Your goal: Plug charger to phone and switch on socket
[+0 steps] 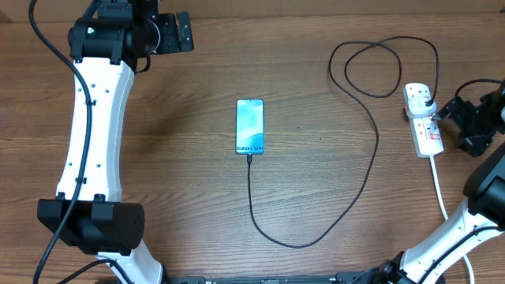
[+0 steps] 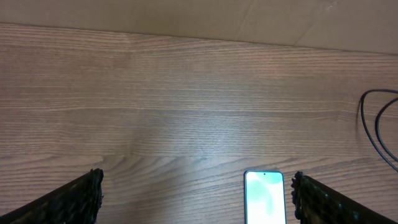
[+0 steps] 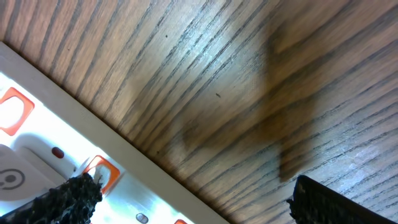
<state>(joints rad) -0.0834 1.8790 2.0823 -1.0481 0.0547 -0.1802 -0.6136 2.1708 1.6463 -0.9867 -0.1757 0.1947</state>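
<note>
The phone (image 1: 249, 126) lies flat mid-table, screen lit light blue, and its top end also shows in the left wrist view (image 2: 264, 198). The charger's black cable (image 1: 369, 170) runs from the phone's bottom edge, loops toward the front and climbs to its white plug (image 1: 427, 100), which sits in the white socket strip (image 1: 424, 126) at the far right. My right gripper (image 1: 455, 126) hangs open just right of the strip; in its wrist view one finger (image 3: 65, 202) is over a red switch (image 3: 101, 172). My left gripper (image 1: 188, 33) is open at the back left, holding nothing.
The strip's thick white cord (image 1: 439, 189) trails toward the front right. Extra cable loops (image 1: 383, 67) lie behind the strip. The left arm's white link (image 1: 95, 126) stretches along the left side. Bare wood (image 2: 186, 106) lies under the left gripper.
</note>
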